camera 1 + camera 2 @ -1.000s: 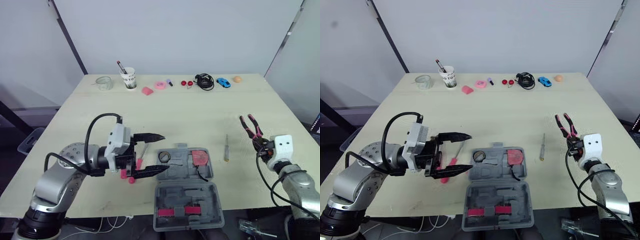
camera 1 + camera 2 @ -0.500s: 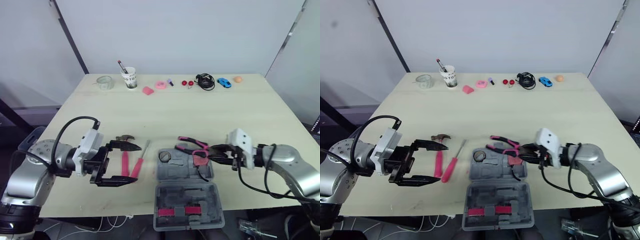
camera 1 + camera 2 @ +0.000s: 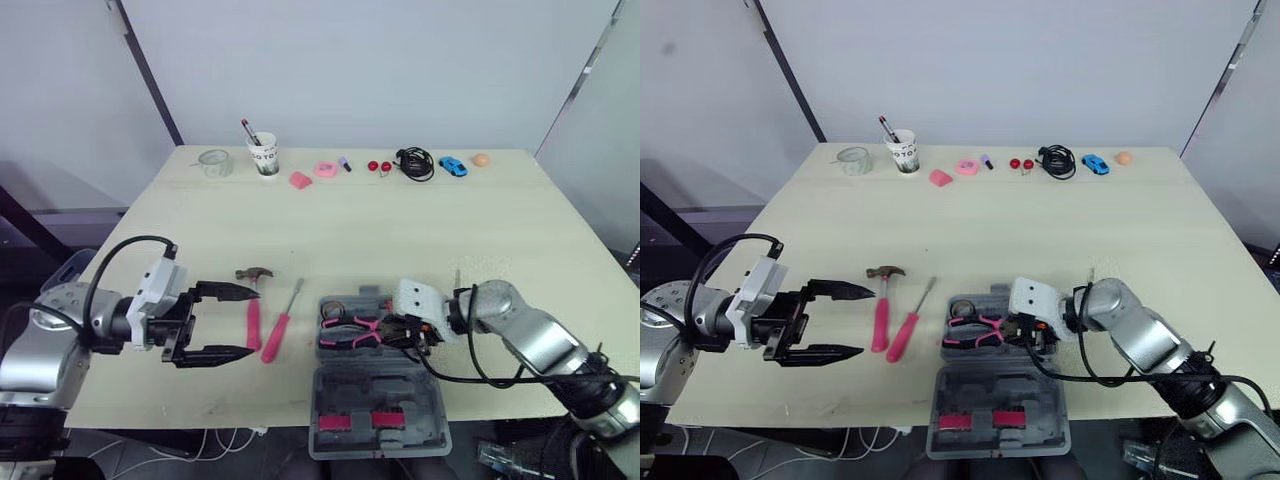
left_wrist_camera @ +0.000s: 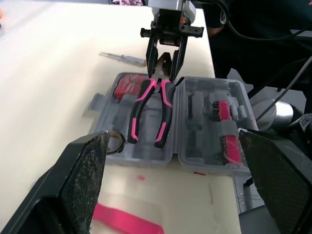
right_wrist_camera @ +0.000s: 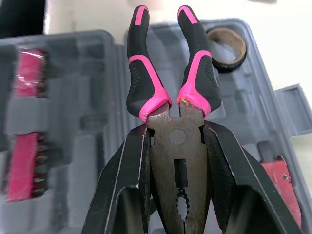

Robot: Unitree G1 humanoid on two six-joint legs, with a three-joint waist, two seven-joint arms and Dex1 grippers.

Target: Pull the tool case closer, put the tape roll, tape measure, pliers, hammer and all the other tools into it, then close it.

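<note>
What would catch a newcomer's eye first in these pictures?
The pink-handled pliers stand out, gripped at the head by the right gripper, in or just above the open grey tool case at the table's near edge. To its left, the left gripper gapes open beside a hammer and a pink screwdriver.

We see the pale table [image 3: 400, 230] under bright, even overhead light, the hammer [image 3: 253, 315] and the cup [image 3: 266, 158] throwing only faint, short shadows. Past its 9 o'clock edge the floor [image 3: 30, 250] falls dark. From the left wrist, the tabletop washes toward white at 11 o'clock, while the open tool case [image 4: 200, 107] sits evenly lit.
</note>
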